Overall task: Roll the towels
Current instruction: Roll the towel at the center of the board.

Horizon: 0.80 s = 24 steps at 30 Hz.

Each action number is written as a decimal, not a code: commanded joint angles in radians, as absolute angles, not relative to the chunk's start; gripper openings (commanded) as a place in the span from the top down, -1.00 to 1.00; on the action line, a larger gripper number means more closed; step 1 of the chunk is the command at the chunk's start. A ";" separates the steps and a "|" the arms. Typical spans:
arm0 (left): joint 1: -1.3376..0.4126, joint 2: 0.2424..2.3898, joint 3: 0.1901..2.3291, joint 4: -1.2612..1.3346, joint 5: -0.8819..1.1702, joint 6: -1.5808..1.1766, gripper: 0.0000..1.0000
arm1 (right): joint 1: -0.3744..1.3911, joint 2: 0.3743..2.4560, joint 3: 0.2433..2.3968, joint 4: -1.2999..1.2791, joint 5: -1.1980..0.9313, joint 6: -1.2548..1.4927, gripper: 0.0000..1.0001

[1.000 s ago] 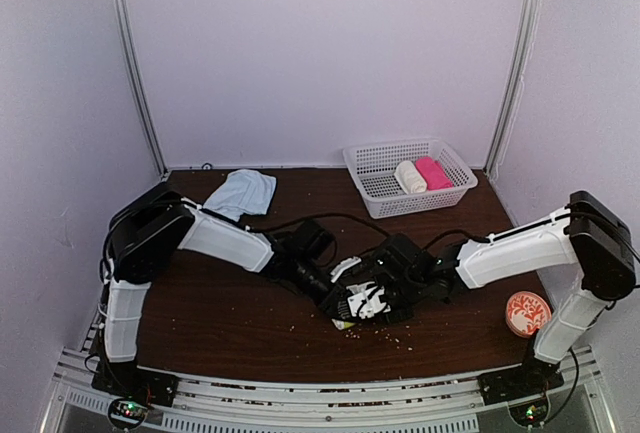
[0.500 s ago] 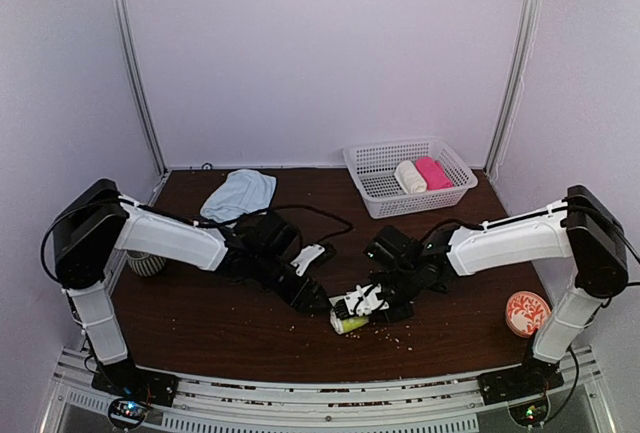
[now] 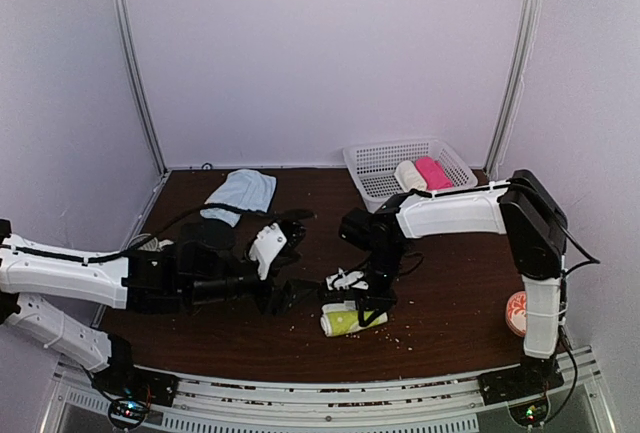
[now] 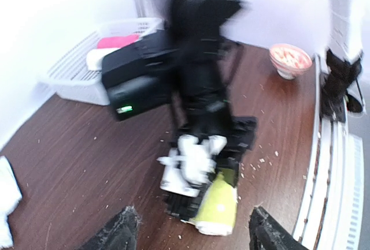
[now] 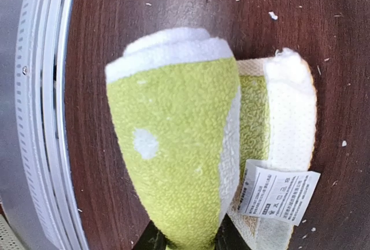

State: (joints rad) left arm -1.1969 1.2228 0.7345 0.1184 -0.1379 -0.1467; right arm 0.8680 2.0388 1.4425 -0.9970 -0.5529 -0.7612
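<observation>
The yellow-green and white towel (image 3: 341,321) lies as a tight roll near the table's front middle. My right gripper (image 3: 362,303) points down and is shut on one end of it. In the right wrist view the roll (image 5: 173,146) fills the frame, squeezed between my dark fingers (image 5: 149,242), with a loose flap and a white label (image 5: 277,195) at its right. My left gripper (image 3: 288,293) is open and empty, just left of the roll and apart from it. Its view shows the roll (image 4: 220,206) beyond its two fingertips (image 4: 122,231). The pale blue towel (image 3: 240,193) lies crumpled at the back left.
A white basket (image 3: 380,193) at the back right holds a cream roll (image 3: 409,176) and a pink roll (image 3: 433,172). A patterned bowl (image 3: 527,313) sits at the front right. The metal rail (image 5: 40,111) runs along the front edge. Crumbs dot the table.
My left arm has pulled back to the left, away from the roll. My right arm has swung round above the roll, still shut on it; the roll has shifted slightly left and forward.
</observation>
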 commanded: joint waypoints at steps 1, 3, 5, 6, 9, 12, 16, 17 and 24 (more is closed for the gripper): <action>-1.307 1.276 0.815 0.099 -0.258 0.032 -0.33 | 0.854 2.197 1.459 -1.097 -0.583 -0.718 0.57; -1.335 1.334 0.861 0.047 -0.285 0.054 -0.33 | 0.853 2.219 1.477 -1.100 -0.582 -0.713 0.56; -1.339 1.396 0.893 0.006 -0.296 0.066 -0.33 | 0.853 2.231 1.484 -1.093 -0.584 -0.707 0.56; -1.339 1.429 0.905 -0.007 -0.291 0.086 -0.33 | 0.853 2.234 1.486 -1.091 -0.584 -0.705 0.56; -1.341 1.521 0.939 -0.038 -0.276 0.128 -0.33 | 0.853 2.237 1.489 -1.091 -0.577 -0.702 0.56; -1.341 1.588 0.952 -0.023 -0.285 0.157 -0.33 | 0.853 2.233 1.485 -1.090 -0.580 -0.703 0.55; -1.339 1.635 0.955 0.034 -0.297 0.204 -0.35 | 0.853 2.235 1.480 -1.085 -0.582 -0.698 0.53; -1.339 1.651 0.958 0.033 -0.291 0.216 -0.35 | 0.853 2.235 1.479 -1.083 -0.584 -0.698 0.53; -1.324 1.786 1.011 -0.035 -0.247 0.241 -0.29 | 0.853 2.228 1.477 -1.074 -0.584 -0.694 0.51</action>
State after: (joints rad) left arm -1.3369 1.7359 0.9768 -0.0254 -0.2714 0.2089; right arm 0.8352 2.1368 1.5368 -1.1065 -0.6941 -0.7040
